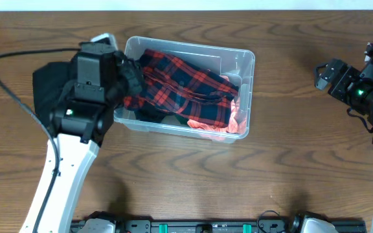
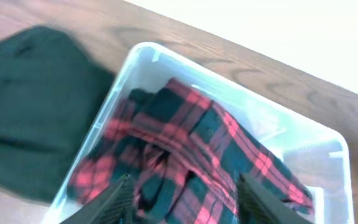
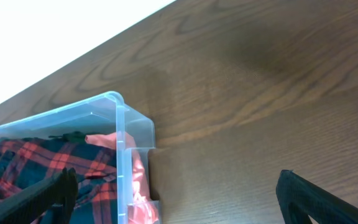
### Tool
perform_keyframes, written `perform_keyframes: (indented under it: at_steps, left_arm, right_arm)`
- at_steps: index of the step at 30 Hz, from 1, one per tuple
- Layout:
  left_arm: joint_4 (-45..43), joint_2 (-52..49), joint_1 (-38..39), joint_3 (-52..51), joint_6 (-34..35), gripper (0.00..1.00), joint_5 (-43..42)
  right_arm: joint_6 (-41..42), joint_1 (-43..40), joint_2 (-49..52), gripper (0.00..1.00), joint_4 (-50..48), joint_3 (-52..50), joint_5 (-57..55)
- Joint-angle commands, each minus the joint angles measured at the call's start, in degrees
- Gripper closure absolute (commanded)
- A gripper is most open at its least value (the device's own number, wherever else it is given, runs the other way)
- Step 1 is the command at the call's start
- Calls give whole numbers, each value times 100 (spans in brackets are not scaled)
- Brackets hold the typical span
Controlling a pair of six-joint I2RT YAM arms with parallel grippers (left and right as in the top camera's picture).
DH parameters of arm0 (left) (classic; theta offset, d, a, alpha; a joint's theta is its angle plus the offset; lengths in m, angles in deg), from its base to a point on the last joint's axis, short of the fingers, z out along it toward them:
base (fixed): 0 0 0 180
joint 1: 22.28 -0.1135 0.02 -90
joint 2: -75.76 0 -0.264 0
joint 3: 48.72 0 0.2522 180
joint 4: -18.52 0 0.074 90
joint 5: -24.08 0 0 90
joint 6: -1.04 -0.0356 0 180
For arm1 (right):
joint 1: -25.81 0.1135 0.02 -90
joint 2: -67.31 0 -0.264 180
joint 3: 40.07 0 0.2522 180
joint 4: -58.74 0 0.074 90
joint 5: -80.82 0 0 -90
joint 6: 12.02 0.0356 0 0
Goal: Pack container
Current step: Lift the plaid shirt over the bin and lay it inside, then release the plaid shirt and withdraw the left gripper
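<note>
The clear plastic container (image 1: 193,45) sits at the table's middle-left and holds a red-and-dark plaid cloth (image 1: 186,84) and a coral-pink cloth (image 1: 235,120) at its right end. My left gripper (image 1: 133,81) is open at the container's left end, just above the plaid cloth. In the left wrist view its fingers (image 2: 182,202) stand wide apart either side of the plaid cloth (image 2: 197,143) inside the container (image 2: 148,50). My right gripper (image 1: 322,74) is open and empty, far to the right. The right wrist view shows its fingers (image 3: 176,199) over bare table beside the container (image 3: 120,118).
A dark green cloth (image 1: 44,87) lies on the table left of the container, partly under my left arm; it also shows in the left wrist view (image 2: 30,106). A black cable (image 1: 5,77) loops at the far left. The table's far edge is close behind the container.
</note>
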Motion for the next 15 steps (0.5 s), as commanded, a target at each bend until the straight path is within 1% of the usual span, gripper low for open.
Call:
perform_keyframes:
  at_steps: [1, 4, 6, 10, 12, 15]
  left_arm:
    - [-129, -597, 118, -2, -874, 60, -155]
    - [11, -1333, 103, -2, -992, 73, -92]
    - [101, -1893, 72, -2, -992, 76, -94]
    - [146, -2909, 83, -2, -894, 79, -151]
    - [201, -3169, 90, -2, -876, 79, -256]
    - [293, -3239, 90, 7, -876, 79, -448]
  right_arm:
    - [35, -37, -33, 1, 2, 2, -2]
    - [35, -37, -33, 1, 2, 2, -2]
    - [35, -37, -33, 1, 2, 2, -2]
    - [35, -37, -33, 1, 2, 2, -2]
    - [35, -37, -33, 1, 2, 2, -2]
    - [35, -37, -33, 1, 2, 2, -2]
